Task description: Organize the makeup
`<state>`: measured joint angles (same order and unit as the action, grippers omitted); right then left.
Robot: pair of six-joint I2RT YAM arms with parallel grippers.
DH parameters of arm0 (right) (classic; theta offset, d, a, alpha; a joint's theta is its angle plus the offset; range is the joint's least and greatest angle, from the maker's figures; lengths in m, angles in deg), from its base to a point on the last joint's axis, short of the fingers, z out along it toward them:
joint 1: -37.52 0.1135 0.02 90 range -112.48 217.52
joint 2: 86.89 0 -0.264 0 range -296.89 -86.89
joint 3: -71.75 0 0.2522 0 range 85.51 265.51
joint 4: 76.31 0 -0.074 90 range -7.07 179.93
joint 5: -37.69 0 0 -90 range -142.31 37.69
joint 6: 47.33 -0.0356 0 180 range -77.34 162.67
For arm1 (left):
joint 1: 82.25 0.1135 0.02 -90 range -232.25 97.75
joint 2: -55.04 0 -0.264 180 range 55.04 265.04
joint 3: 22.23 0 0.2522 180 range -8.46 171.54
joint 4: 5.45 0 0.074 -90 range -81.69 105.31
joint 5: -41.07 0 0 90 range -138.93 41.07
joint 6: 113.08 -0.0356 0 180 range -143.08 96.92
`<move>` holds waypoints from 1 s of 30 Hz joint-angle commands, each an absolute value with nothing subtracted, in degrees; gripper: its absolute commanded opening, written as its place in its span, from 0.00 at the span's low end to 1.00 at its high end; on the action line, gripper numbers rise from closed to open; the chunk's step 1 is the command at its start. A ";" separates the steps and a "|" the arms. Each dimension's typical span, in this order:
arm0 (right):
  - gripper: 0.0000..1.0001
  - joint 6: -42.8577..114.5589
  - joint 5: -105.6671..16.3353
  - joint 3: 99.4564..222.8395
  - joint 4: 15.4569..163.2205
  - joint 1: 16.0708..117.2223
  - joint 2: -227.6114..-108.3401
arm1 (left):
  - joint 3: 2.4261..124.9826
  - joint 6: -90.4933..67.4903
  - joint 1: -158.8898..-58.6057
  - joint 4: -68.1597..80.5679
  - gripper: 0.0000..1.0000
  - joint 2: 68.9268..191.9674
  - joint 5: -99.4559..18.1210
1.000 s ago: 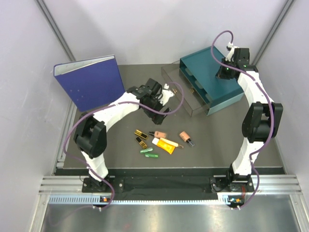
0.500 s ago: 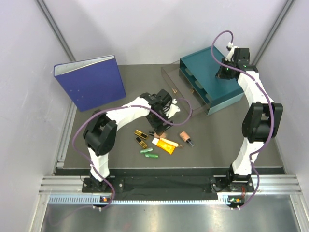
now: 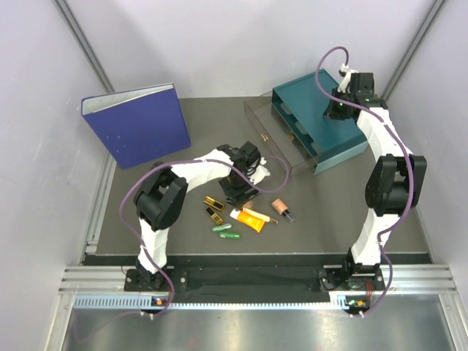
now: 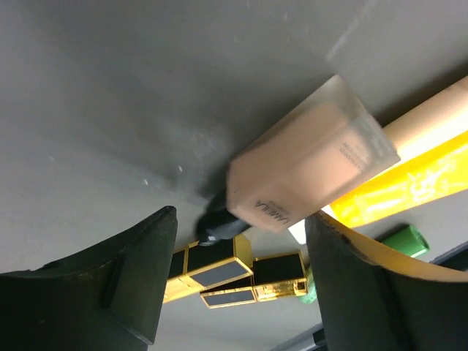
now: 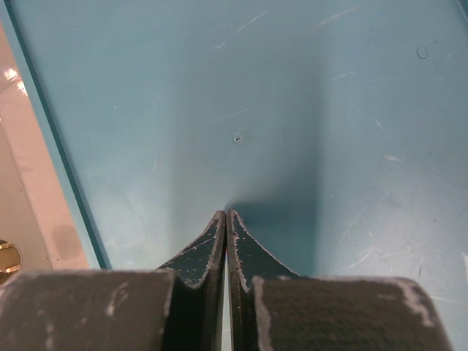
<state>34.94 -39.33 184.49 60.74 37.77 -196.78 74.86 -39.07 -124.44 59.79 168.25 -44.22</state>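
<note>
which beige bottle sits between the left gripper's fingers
The beige bottle inside the open left gripper, beside the yellow tube; the other bottle lies apart.

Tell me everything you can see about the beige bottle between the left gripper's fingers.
The beige bottle has a square, frosted-looking body with pinkish-beige contents, small dark lettering on one side and a dark cap. It lies on its side, diagonally, on the grey table between the open fingers of the left gripper, neither visibly touching it. Its base end overlaps the yellow tube in view; contact is unclear.
</note>
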 commanded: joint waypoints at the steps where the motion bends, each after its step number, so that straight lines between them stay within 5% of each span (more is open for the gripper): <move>1: 0.00 35.72 -39.83 182.72 52.85 38.84 -200.10 | 78.97 -38.82 -124.44 58.93 0.70 170.79 -42.61; 13: 0.00 35.55 -39.65 183.42 52.76 38.75 -200.54 | 82.59 -37.23 -124.35 60.60 0.37 177.47 -40.41; 17: 0.00 35.55 -39.56 183.51 52.67 38.75 -200.71 | 81.71 -35.65 -124.26 61.92 0.00 178.70 -40.49; 30: 0.00 35.37 -39.04 184.04 52.67 38.84 -201.33 | 80.65 -28.80 -120.48 58.76 0.00 167.63 -46.02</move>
